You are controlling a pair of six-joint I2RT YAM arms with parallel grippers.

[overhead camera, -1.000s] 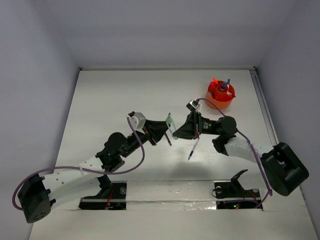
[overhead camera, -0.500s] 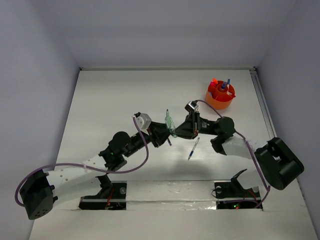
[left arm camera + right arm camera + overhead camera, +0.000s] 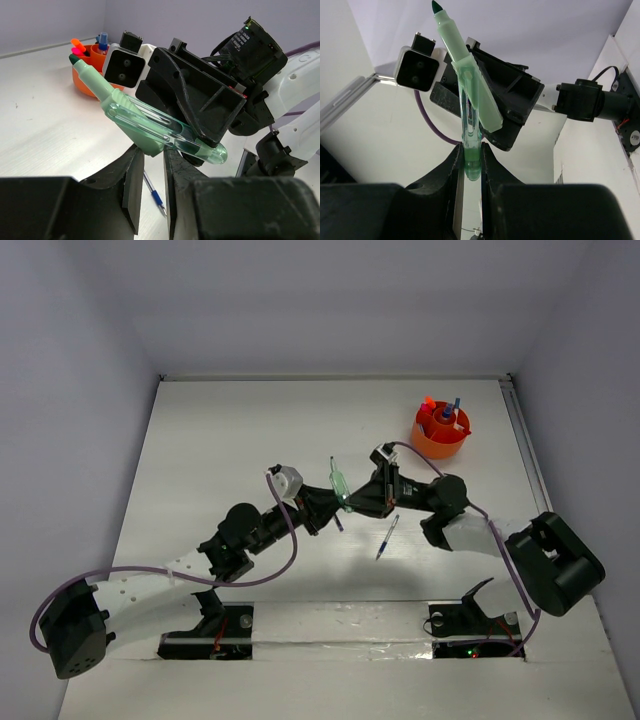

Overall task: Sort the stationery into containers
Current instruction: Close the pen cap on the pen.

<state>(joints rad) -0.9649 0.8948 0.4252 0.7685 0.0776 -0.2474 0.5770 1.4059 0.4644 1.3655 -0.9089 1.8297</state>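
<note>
CONTAINER: round bright orange plastic cup [image 3: 441, 432], well beyond right end effector [image 3: 470, 161], holds orange-, pink- and blue-tipped pens | END EFFECTORS: right clamped on butt of pale green translucent plastic marker [image 3: 160, 127]; left end effector [image 3: 154, 160] pinches its clip | VIEWS: top view alone shows whole slim blue pen [image 3: 387, 537] on white worktop [image 3: 220, 440], just nearside of right end effector.

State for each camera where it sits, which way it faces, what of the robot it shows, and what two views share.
Top external: above and behind the bases, looking down on the table; left arm and right arm both show.
Left wrist: on the left gripper, facing across the table at the green pen and orange cup; own fingers at bottom.
Right wrist: on the right gripper, tilted upward at the same pen; own fingers at bottom.
Shared: both wrist views show the green pen between their fingers.
</note>
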